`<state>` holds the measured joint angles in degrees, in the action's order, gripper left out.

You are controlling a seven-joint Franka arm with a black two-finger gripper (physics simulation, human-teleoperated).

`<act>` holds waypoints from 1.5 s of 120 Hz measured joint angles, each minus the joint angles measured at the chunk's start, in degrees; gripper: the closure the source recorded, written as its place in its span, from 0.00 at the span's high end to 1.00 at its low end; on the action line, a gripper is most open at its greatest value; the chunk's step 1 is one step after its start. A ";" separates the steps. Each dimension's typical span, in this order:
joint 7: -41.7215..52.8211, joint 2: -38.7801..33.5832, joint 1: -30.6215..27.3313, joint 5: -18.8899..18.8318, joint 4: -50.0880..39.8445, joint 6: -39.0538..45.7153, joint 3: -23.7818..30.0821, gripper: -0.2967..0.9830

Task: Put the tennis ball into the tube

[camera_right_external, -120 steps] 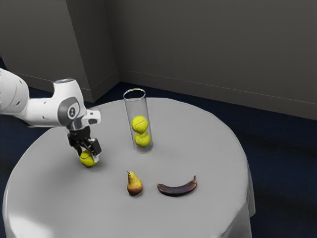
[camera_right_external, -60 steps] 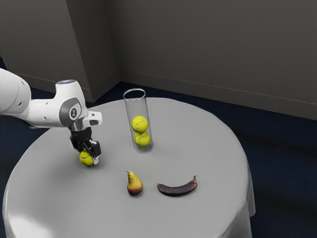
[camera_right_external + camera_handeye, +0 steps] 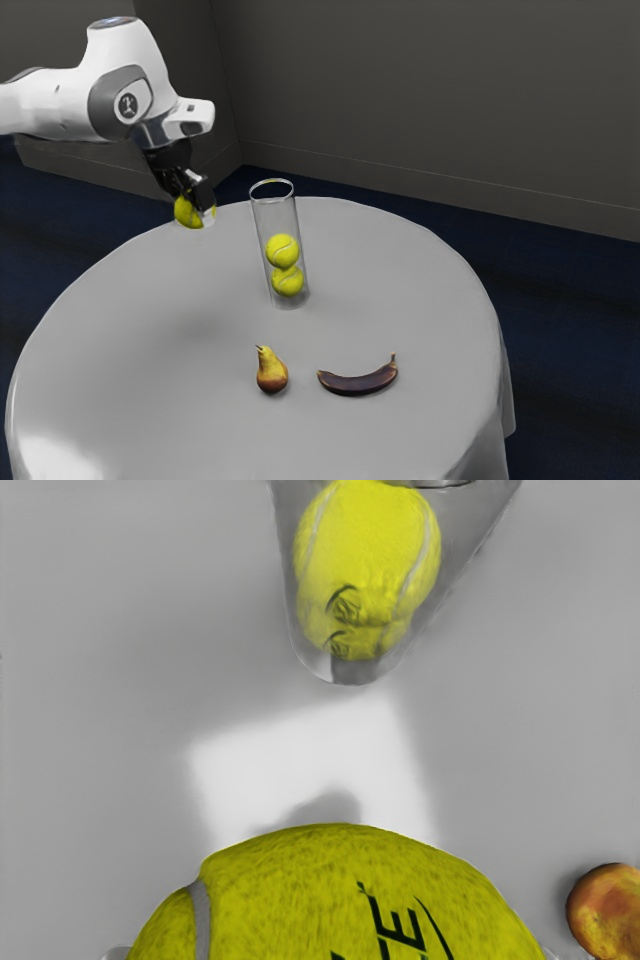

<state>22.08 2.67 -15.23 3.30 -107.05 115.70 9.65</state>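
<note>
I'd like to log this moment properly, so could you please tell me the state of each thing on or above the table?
Gripper: shut on a ball, above the table.
Held tennis ball: raised, outside the tube.
Tube: upright, open-topped, partly filled.
Upper ball: in the tube, on the lower one.
Lower ball: at the tube's bottom.
Pear: whole, on the table.
Banana: unpeeled, dark-skinned, lying down.

The tennis ball (image 3: pixel 185 211), fuzzy yellow with a pale seam and black lettering, is held between the fingers of the gripper (image 3: pixel 194 207), up off the table (image 3: pixel 150 390). The tube (image 3: pixel 275 216), clear and open-topped, stands upright on the table, apart from the gripper on its exterior view's right side, with two stacked yellow balls (image 3: pixel 283 250) inside.
</note>
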 joint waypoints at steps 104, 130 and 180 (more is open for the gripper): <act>0.18 19.84 6.11 -3.59 31.53 -11.07 2.38 0.53; 0.18 22.72 6.42 -4.10 34.20 -10.79 2.23 0.53; 0.18 26.00 7.10 -4.13 37.43 -8.57 0.90 0.54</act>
<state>22.25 28.67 -8.12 -0.83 -69.62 107.13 10.55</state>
